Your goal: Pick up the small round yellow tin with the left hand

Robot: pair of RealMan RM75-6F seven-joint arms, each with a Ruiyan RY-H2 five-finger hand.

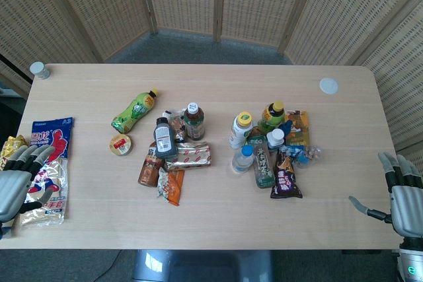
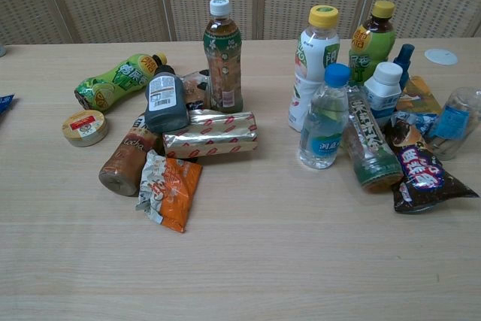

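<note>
The small round yellow tin (image 1: 120,144) (image 2: 83,127) with a red-and-white label lies flat on the table, just below a lying green bottle (image 1: 134,111) (image 2: 118,80). My left hand (image 1: 18,179) hovers at the table's left edge, fingers apart and empty, well left of the tin, over a blue snack bag (image 1: 48,166). At the lower right corner, off the table's edge, my right hand (image 1: 401,193) is also open and empty. Neither hand shows in the chest view.
Right of the tin lies a pile: a dark bottle (image 1: 164,138), a brown bottle (image 1: 150,169), a foil pack (image 1: 189,155), an orange packet (image 1: 173,185). A second cluster of bottles (image 1: 264,140) stands further right. A small can (image 1: 39,69) sits far left; a white lid (image 1: 328,86) far right.
</note>
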